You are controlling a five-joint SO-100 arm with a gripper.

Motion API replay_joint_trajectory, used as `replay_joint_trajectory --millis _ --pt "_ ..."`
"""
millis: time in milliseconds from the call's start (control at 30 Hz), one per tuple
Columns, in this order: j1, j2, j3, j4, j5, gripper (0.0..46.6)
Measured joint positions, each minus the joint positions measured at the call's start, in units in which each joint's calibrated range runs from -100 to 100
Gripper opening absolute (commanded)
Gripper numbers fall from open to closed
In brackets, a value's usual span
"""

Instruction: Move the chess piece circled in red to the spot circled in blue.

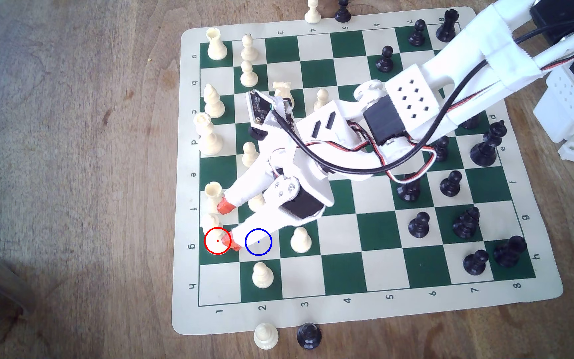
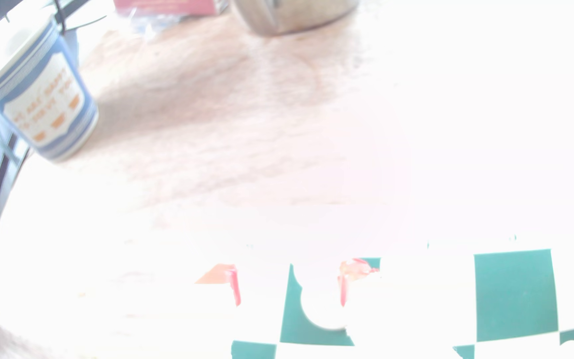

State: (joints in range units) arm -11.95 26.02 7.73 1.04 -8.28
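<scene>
A worn wooden table [image 1: 71, 172] carries a roll-up green-and-cream chess mat [image 1: 347, 312], its cream pieces gathered toward the exterior view's left and black pieces toward its right; a white SO-100 arm [image 1: 413, 89] reaches in from the upper right of that view, cables looping beneath it. The gripper [image 1: 227, 224], its fingertips [image 1: 225, 206] wrapped in orange, stands part open and grasps nothing; the chess piece [image 1: 214, 222], a tall cream figure, stands between the two tips on the green square ringed in red, its base under that ring. One tip sits just beside a cream rook [image 1: 214, 193] on the next square; the other tip lies at the red ring's edge, whether touching the piece cannot be told. The spot [image 1: 258, 242], a cream square ringed in blue, lies immediately to the exterior view's right of the piece and is partly crossed by a white finger. In the washed-out wrist view, a blue-and-white paper cup [image 2: 42, 100] stands on the table beyond the mat; both orange tips flank a pale rounded shape there.
</scene>
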Motion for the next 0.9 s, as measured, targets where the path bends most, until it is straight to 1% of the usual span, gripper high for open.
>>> replay_joint_trajectory --millis 333,433,467,500,900 --pt "-0.07 5.61 -7.23 0.0 0.0 15.3" --pt "0.0 6.79 -8.13 0.0 0.0 13.6" --pt "0.0 7.12 -8.5 0.0 0.0 4.6" --pt "0.15 7.62 -9.04 0.0 0.0 0.2" --pt "0.15 7.71 -13.1 6.45 0.83 0.2"
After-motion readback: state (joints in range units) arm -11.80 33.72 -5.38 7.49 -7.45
